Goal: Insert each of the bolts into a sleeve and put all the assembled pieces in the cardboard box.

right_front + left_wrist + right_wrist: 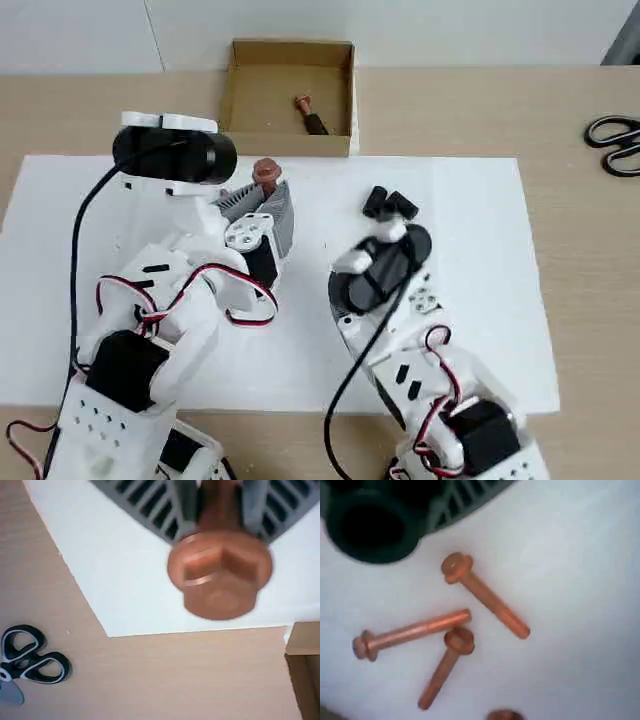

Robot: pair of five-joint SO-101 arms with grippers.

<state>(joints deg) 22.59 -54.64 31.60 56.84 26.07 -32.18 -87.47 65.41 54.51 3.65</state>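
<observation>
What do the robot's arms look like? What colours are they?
The left arm and right arm are chunky white plastic with black motor blocks. Thin red, black and white wires loop along them, and a thick black cable trails from each. The left gripper has grey fingers with ribbed slats.

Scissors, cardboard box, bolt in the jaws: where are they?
scissors [31,656], left wrist view, where the handle rings meet.
cardboard box [290,46], high view, back rim.
bolt [220,575], left wrist view, hexagon head.
</observation>
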